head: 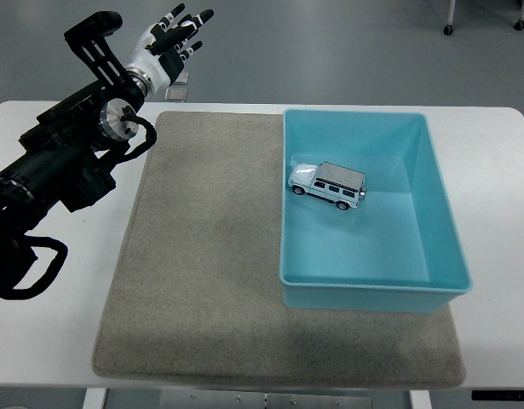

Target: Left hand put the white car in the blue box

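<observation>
The white car (328, 185) sits upright inside the blue box (440, 213), toward its far left, nose pointing left. The box stands on the right half of a grey mat (202, 256). My left hand (172, 38) is raised above the table's far left edge, well left of the box, fingers spread and holding nothing. Its black arm comes in from the left edge. The right arm is not in view.
The white table (57, 324) extends past the mat on the left and right. A small clear object (178, 89) lies on the table's far edge just under my left hand. Grey floor lies beyond the table.
</observation>
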Controlling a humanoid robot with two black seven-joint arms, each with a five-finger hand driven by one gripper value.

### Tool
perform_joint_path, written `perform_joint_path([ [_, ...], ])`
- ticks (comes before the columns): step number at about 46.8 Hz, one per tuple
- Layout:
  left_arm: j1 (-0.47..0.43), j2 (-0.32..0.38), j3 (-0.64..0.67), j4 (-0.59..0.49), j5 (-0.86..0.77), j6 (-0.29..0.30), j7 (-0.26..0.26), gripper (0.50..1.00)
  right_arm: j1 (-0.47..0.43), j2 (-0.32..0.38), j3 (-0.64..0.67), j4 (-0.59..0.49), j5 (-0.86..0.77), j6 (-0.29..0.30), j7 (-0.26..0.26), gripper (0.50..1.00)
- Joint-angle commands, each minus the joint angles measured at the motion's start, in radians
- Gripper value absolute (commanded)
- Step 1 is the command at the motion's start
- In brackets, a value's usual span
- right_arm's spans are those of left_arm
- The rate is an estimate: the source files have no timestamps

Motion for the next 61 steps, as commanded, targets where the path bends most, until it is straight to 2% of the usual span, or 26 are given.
perform_joint_path([
  [1, 0.02, 0.0, -0.013, 0.0, -0.004, -0.026, -0.003, 1.0, 0.0, 0.0, 0.0, 0.0, 0.0, 0.001, 0.0, 0.936],
  [6, 0.041, 0.002, -0.032, 0.003, -0.004, -0.114, -0.003, 1.0, 0.0, 0.0, 0.0, 0.0, 0.0, -0.001, 0.0, 0.936],
  [9, 0.052, 0.0, -0.038, 0.003, -0.004, -0.137, -0.003, 1.0, 0.0, 0.0, 0.0, 0.0, 0.0, -0.001, 0.0, 0.936],
  [61, 0.053, 0.045, -0.038, -0.008, 0.007, -0.149, -0.007, 1.0, 0.0, 0.0, 0.0, 0.0, 0.0, -0.001, 0.0, 0.936],
])
